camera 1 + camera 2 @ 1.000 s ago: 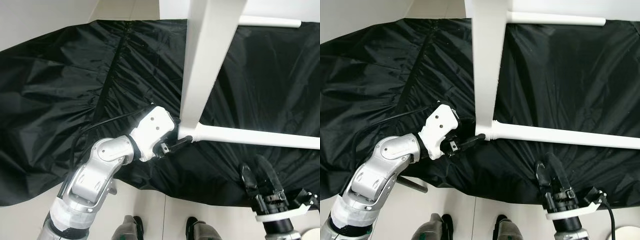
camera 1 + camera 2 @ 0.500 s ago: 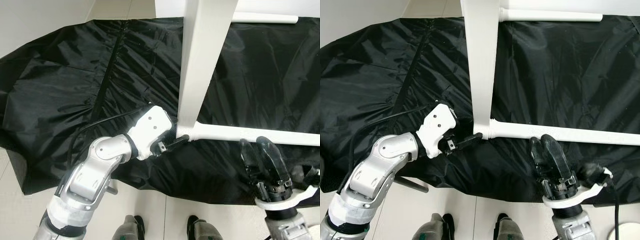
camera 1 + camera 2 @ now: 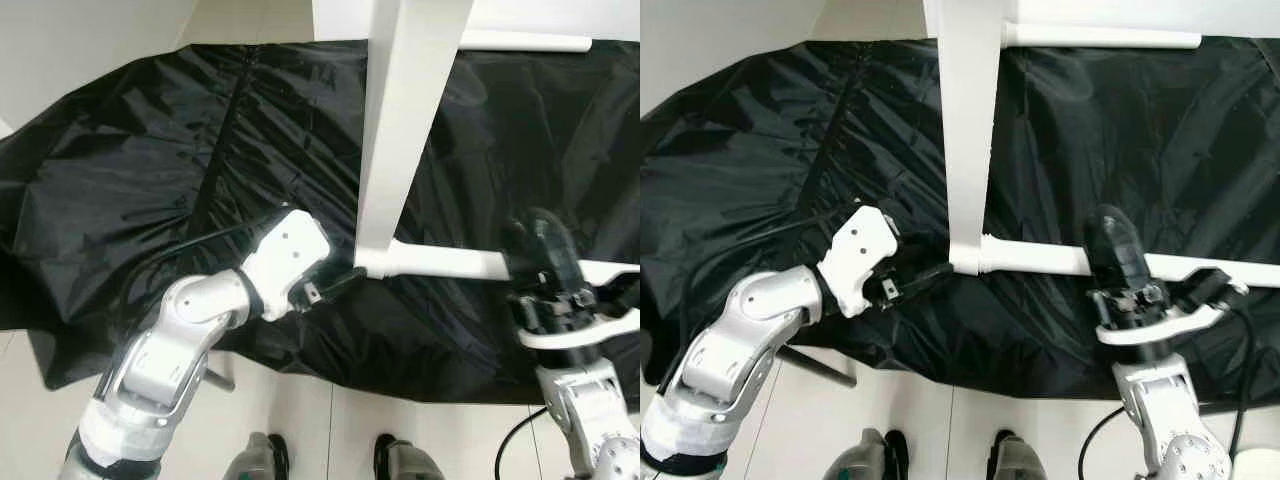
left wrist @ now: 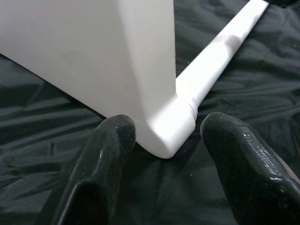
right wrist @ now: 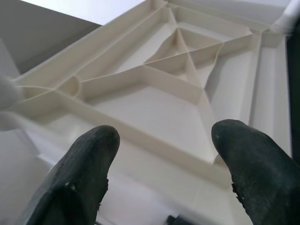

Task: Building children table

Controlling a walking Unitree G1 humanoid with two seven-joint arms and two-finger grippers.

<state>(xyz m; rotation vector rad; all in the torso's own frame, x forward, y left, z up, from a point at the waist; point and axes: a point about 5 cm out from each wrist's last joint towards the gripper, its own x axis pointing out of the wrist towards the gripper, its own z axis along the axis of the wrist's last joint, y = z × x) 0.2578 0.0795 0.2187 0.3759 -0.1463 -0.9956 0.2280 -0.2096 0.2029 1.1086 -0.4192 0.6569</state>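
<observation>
- The white children's table (image 3: 410, 120) stood tipped on its side over a black sheet (image 3: 150, 150) spread on the floor, its flat top edge-on and running from twelve o'clock down to the middle of the head views.
- A round white leg (image 3: 1040, 258) left the table's lower corner toward three o'clock, lying just above the sheet; a second leg (image 3: 1100, 37) ran the same way up near one o'clock.
- By its look the table was moulded plastic: the right wrist view showed a hollow ribbed underside (image 5: 178, 65), so I judged it light and stiff, but smooth and likely to slip between hard fingers.
- The leg near its socket and the corner seemed the best holds; the ribs offer edges too.
- The left gripper (image 3: 345, 278) sat at the lower corner from about eight o'clock, its fingers (image 4: 108, 150) spread apart to either side of the corner joint, not closed on it.
- The right gripper (image 3: 1118, 250) was raised at three o'clock across the lower leg, fingers (image 5: 84, 159) apart and pointed up at the underside, gripping nothing.
- Open room lay over the sheet toward nine and ten o'clock; the sheet's near hem ended on pale floor tiles (image 3: 320, 430) at six o'clock, beside the robot's feet (image 3: 265, 455), so a loose fold could catch a dragged leg.
</observation>
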